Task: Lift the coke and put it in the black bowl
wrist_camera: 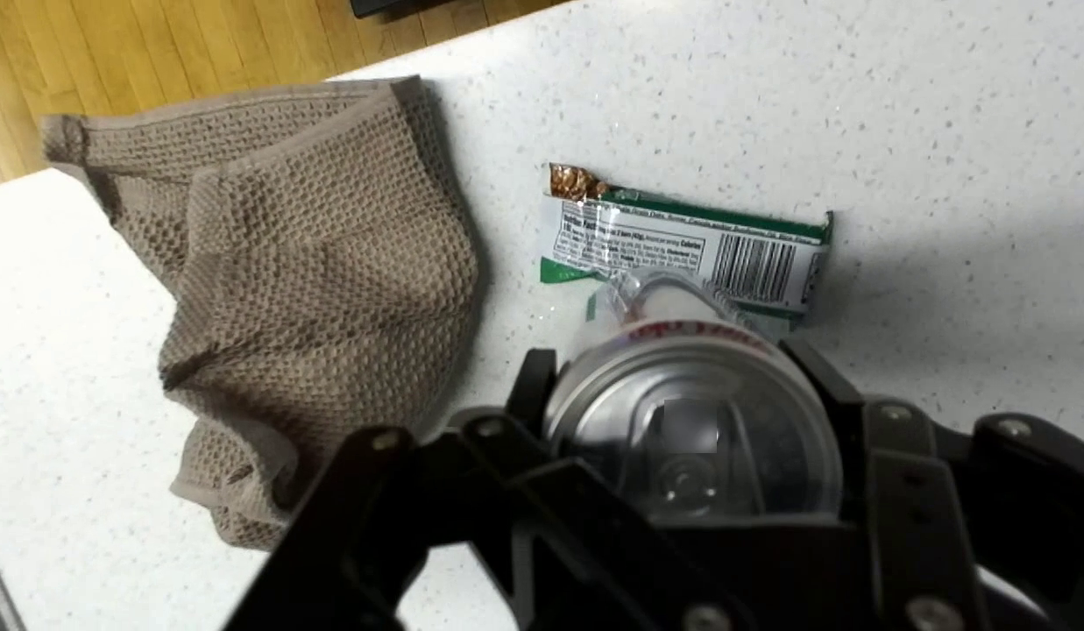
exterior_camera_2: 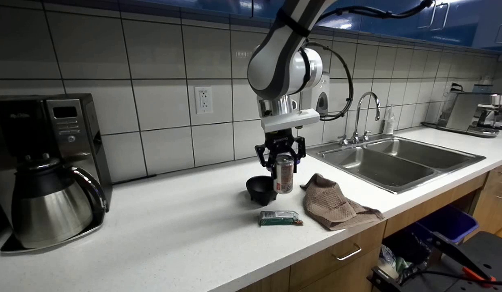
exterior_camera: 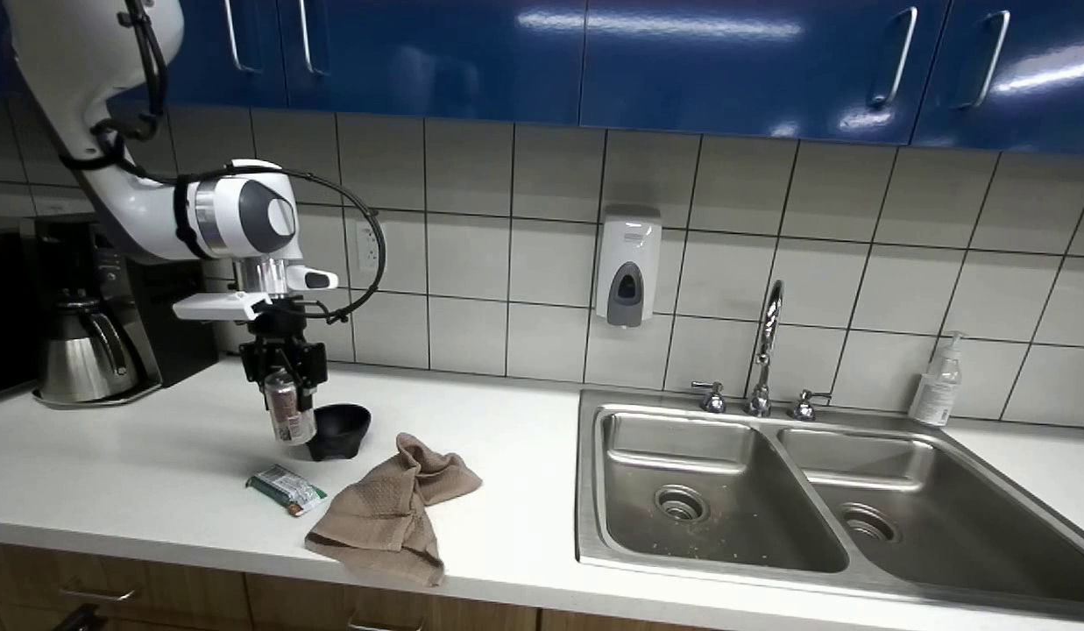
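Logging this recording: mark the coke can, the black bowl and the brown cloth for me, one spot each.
Coke can (exterior_camera_2: 284, 176): in an exterior view, on the side of its body.
Black bowl (exterior_camera: 339, 439): in an exterior view, on its outer wall.
Brown cloth (wrist_camera: 331, 285): in the wrist view, on its creased middle.

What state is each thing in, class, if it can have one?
Gripper: closed on the can
Can: held off the counter, outside the bowl; opened or sealed, cannot tell
Bowl: upright
Towel: rumpled
Snack bar: lying flat, barcode up
Coffee pot: set in its machine
Faucet: no stream visible
Cabinets above the sink: shut
Drawers: shut
Soap bottle: standing upright
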